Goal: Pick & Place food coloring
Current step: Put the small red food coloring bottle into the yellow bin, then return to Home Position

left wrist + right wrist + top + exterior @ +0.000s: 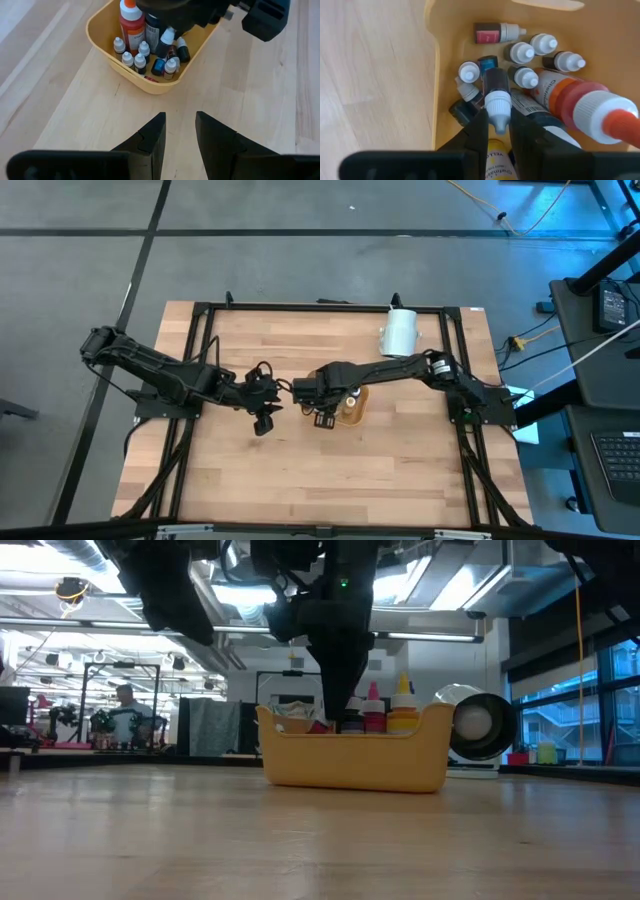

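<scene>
The food coloring is several tiny bottles with white, dark and orange caps [525, 52] standing and lying in a shallow orange tray [434, 65], which sits mid-table [358, 412]. My right gripper [497, 119] reaches down into the tray [350, 765] and is shut on one dark bottle with a white cap. My left gripper [180, 127] is open over bare wood [265, 420], left of the tray and apart from it. Taller pink-capped [372, 708] and yellow [403, 705] bottles stick up above the tray's rim. My right gripper pinches the small dark bottle by its white-capped top [497, 102] between the two fingers, coming from above and pointing down into the tray. The bottle [165, 44] sits tilted, its dark lower end among the other bottles. Whether it is lifted clear, I cannot tell.
A large white cylinder [400, 332] lies on its side near the table's far edge, behind the tray [480, 725]. A big orange-capped bottle [600, 107] stands close beside the held one. Open wood spreads toward the near edge [320, 480]. A person shows far off in the room [125, 705].
</scene>
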### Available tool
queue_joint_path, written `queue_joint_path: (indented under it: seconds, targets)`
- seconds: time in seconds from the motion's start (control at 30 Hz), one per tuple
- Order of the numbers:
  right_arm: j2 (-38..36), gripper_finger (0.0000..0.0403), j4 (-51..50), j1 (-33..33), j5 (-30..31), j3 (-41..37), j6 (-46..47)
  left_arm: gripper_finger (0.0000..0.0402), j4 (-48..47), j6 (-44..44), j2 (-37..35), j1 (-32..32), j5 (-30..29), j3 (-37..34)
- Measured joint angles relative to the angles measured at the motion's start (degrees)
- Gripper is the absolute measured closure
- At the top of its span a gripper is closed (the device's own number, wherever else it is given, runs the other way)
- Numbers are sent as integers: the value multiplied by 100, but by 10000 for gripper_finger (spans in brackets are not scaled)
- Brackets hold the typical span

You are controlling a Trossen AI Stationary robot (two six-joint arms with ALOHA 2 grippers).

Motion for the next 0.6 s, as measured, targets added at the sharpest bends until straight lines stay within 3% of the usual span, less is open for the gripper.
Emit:
queue_joint_path:
  seconds: [0.17, 0.6]
  targets:
    - [25, 338, 8, 2, 2, 0, 2, 300, -1, 2, 0, 0, 0, 0]
    - [25, 285, 30, 2, 2, 0, 19, 300, -48, 9, 0, 0, 4, 2]
